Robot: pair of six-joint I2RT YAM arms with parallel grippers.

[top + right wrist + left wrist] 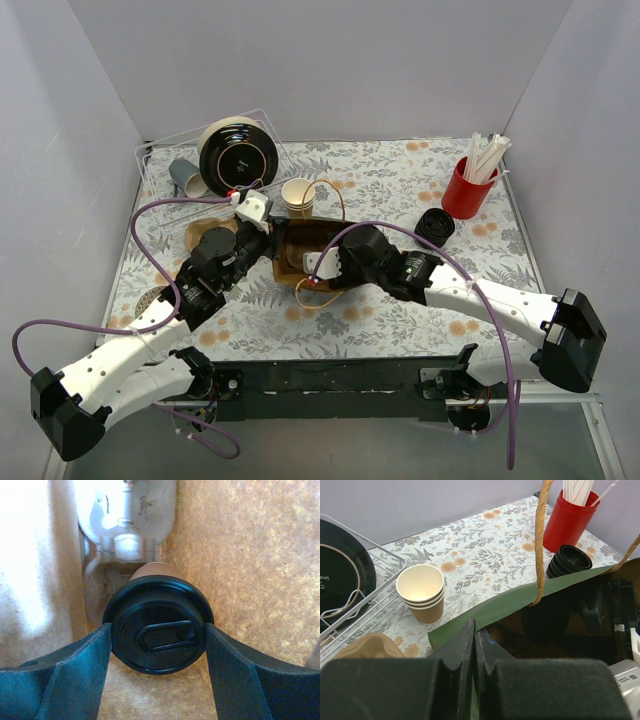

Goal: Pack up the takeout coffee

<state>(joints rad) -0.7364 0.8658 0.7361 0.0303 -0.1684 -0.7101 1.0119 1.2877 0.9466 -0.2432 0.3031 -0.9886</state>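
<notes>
Right claw [157, 629] spread wide, pads touching both sides of the lid rim of the small tan kraft-paper cup with round black sip lid [159, 645]: pinching it. Cup sits dead centre between the fingers, lid toward the wrist, long axis running straight away from the claw. All this is inside the green-and-brown paper bag [520, 602]. Brown walls close on either side; sideways room looks tight, backing straight out looks free. Left claw [472, 647] pressed together on the bag's green rim.
</notes>
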